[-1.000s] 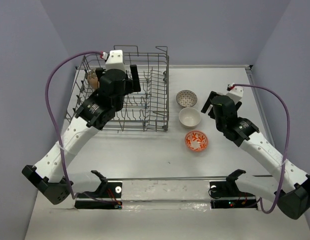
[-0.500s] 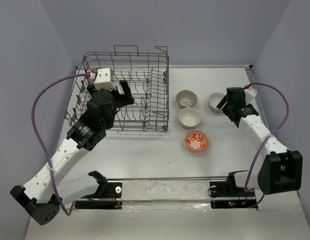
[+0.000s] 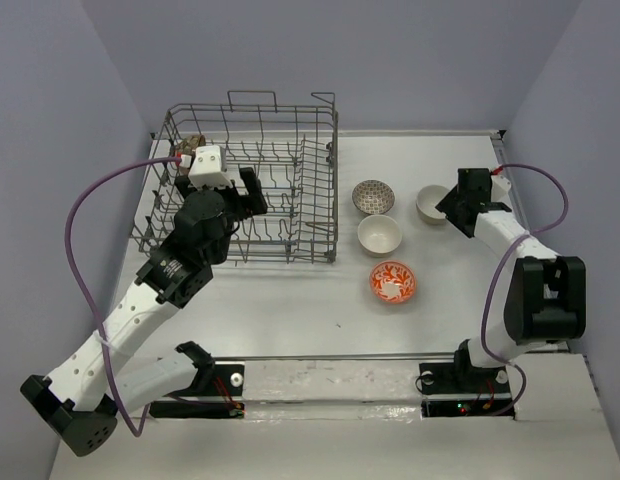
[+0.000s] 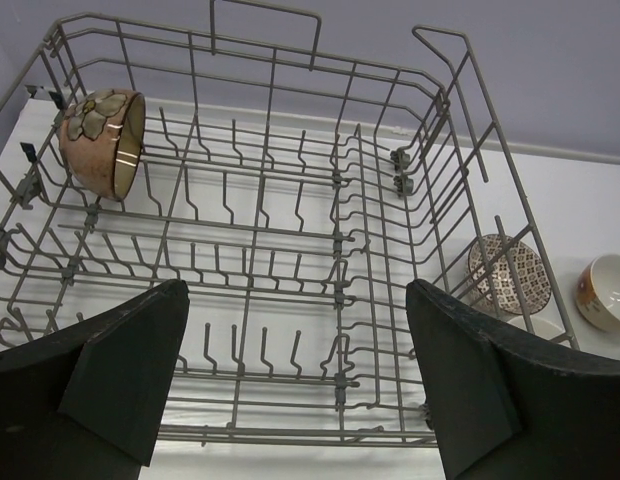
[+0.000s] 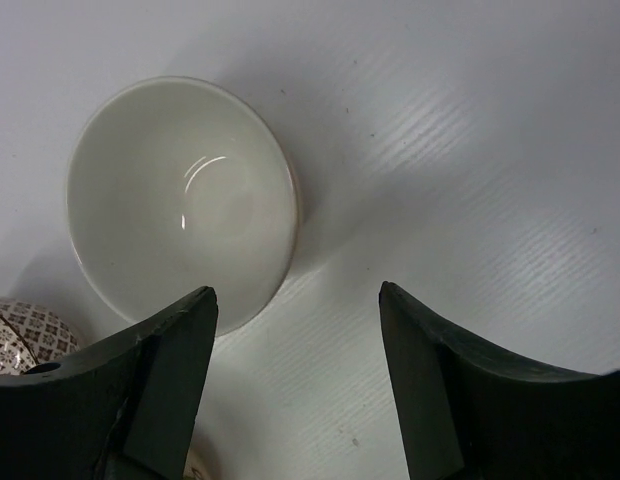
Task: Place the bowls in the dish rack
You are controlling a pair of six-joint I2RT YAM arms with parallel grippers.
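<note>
Bowl, white, on table; right jaws spread over rim.

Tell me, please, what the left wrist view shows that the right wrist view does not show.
Only the left wrist view: the dish rack, the brown bowl on its side in its far left corner, and the open left gripper. Only the right wrist view: the open right gripper above the table. Both: the grey-patterned bowl and probably the same white bowl.
</note>
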